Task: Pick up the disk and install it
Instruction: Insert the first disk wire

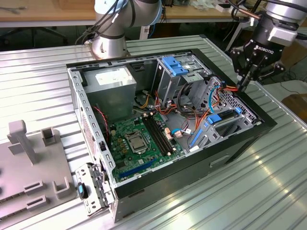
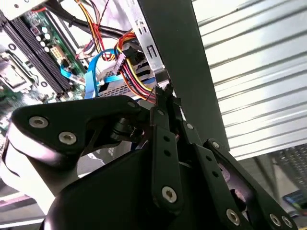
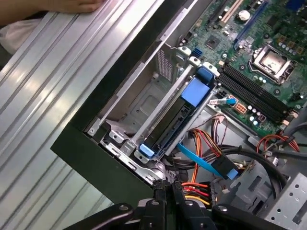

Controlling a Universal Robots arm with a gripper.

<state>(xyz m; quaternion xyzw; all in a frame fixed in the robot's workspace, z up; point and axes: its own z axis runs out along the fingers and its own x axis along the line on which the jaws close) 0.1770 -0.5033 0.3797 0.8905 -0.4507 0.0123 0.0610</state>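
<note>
**Disk seated in its bay, jaws closed over the case edge**

In the exterior view we saw the open computer case (image 1: 168, 184) lying on the ribbed metal surface (image 1: 268, 191), its motherboard (image 1: 139, 139) facing up. The disk (image 1: 216, 118) sat inside the case toward the exterior view's right. It rested in a grey metal bay (image 1: 229, 128) beside the case wall, with its blue carrier frame showing. The gripper (image 1: 242, 82) hung over the middle of the case edge on that same side, near the disk but apart from it. Its jaws were drawn together to a narrow point. A grey fixture (image 1: 29, 153) stood on the surface at the exterior view's left, well apart from the case.

In the second wrist view the gripper (image 2: 167, 95) showed its black fingers (image 2: 165, 141) almost meeting tip to tip. They were closed on a bundle of red, yellow and orange cables (image 2: 132, 76) just beside the dark case wall (image 2: 187, 57). A flat blue cable (image 2: 92, 72) curled next to the bundle.

In the first wrist view the disk (image 3: 170, 127) lay along its bay (image 3: 144, 103), its dark body running between blue frame ends. The gripper (image 3: 168, 187), jaws closed, hovered near the disk end closer to the case corner. We could not tell whether they touched. A person's hand (image 3: 72, 5) rested at the surface's (image 3: 57, 72) edge, well apart from the case.
</note>
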